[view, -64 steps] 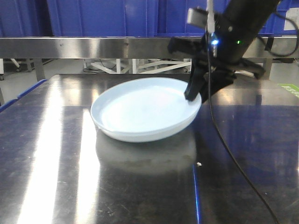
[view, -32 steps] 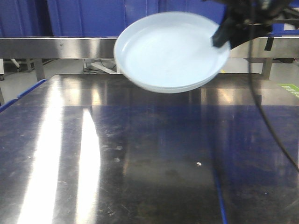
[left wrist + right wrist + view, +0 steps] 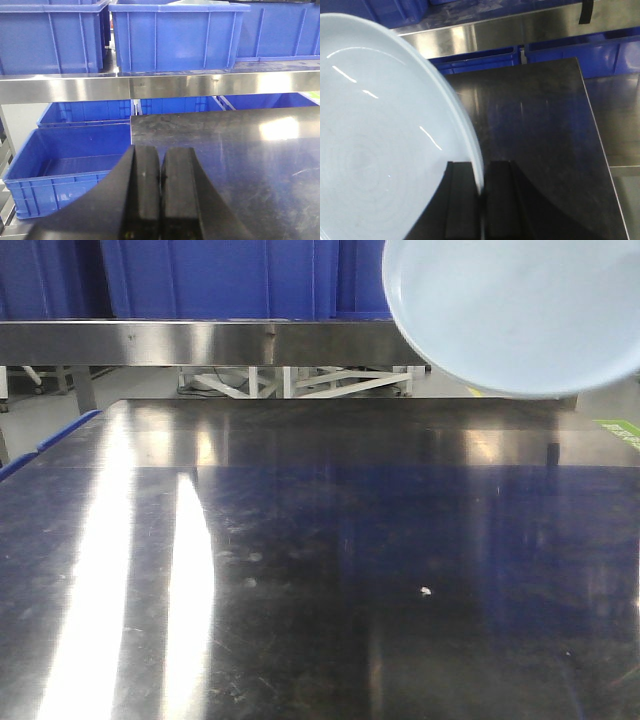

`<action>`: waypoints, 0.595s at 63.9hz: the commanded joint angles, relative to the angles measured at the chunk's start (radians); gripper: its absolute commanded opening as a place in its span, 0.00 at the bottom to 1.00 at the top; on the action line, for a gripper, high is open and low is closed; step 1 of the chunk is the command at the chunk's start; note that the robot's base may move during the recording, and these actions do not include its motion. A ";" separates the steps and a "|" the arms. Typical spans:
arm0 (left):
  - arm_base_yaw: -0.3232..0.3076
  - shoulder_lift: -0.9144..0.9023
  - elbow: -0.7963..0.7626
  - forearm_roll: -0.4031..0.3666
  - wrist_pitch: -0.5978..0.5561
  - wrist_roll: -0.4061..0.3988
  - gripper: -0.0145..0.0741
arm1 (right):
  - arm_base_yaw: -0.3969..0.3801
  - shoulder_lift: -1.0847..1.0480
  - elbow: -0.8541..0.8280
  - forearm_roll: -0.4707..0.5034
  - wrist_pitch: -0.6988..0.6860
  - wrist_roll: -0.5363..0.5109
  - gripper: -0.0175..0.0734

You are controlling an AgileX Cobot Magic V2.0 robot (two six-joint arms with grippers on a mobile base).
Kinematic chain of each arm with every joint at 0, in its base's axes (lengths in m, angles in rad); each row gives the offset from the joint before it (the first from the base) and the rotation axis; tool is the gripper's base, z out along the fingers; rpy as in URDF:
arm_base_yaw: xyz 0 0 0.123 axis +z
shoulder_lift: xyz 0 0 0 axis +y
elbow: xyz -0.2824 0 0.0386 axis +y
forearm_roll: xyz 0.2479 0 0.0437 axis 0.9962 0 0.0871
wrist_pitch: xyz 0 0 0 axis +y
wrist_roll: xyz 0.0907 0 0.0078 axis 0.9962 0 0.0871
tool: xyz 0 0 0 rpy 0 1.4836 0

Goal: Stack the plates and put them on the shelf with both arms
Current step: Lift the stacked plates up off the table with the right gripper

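The white plates (image 3: 520, 310) hang tilted in the air at the top right of the front view, underside toward the camera; they read as one round shape and I cannot tell layers apart. In the right wrist view my right gripper (image 3: 481, 170) is shut on the rim of the plates (image 3: 380, 140), one finger inside the dish and one outside. The gripper itself is hidden in the front view. My left gripper (image 3: 160, 155) is shut on nothing, high over the table's left edge and facing the shelf rail (image 3: 150, 86). The shelf rail (image 3: 200, 340) runs behind the table.
The dark steel tabletop (image 3: 300, 570) carries a small white speck (image 3: 426, 591). Big blue crates (image 3: 170, 35) stand on the shelf. Another open blue crate (image 3: 70, 165) sits low beside the table's left edge.
The plates have risen from the tabletop and moved up and to the right, now at the frame's top right corner. The right arm has left the front view.
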 commanded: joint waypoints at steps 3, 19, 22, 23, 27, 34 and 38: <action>0.000 0.004 -0.029 -0.009 -0.092 -0.005 0.26 | -0.005 -0.125 0.061 0.007 -0.100 -0.006 0.25; 0.000 0.004 -0.029 -0.009 -0.092 -0.005 0.26 | -0.005 -0.313 0.188 0.008 -0.097 -0.006 0.25; 0.000 0.004 -0.029 -0.009 -0.092 -0.005 0.26 | -0.005 -0.350 0.203 0.008 -0.097 -0.006 0.25; 0.000 0.004 -0.029 -0.009 -0.092 -0.005 0.26 | -0.005 -0.356 0.206 0.008 -0.097 -0.006 0.25; 0.000 0.004 -0.029 -0.009 -0.092 -0.005 0.26 | -0.005 -0.370 0.209 0.008 -0.094 -0.006 0.25; 0.000 0.004 -0.029 -0.009 -0.092 -0.005 0.26 | -0.005 -0.372 0.209 0.008 -0.094 -0.006 0.25; 0.000 0.004 -0.029 -0.009 -0.092 -0.005 0.26 | -0.005 -0.372 0.209 0.008 -0.094 -0.006 0.25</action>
